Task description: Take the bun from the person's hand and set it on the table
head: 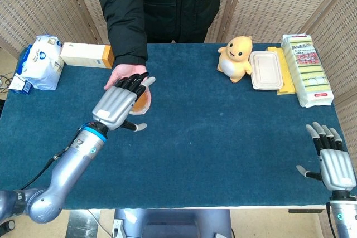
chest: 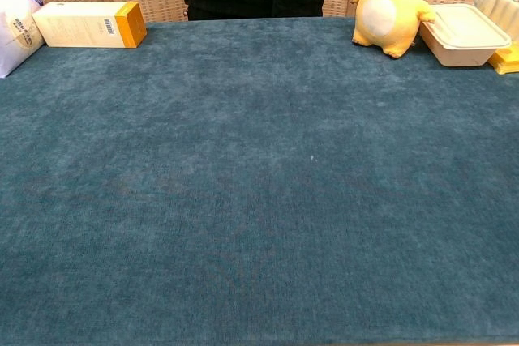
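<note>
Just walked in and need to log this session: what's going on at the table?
A person across the table holds out a bun on their open palm. The robot's left hand reaches over the bun, fingers draped on top of it; whether it grips it can't be told. The right hand rests open near the table's right edge.

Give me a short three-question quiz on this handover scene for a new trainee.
1. True or false: the bun already lies on the table.
2. Which robot hand is over the bun? A) left hand B) right hand C) both
3. Fill in: the yellow plush toy stands beside a closed ____.

Key
1. False; it rests on the person's palm.
2. A; the right hand lies open near the table's edge.
3. Food box.
</note>
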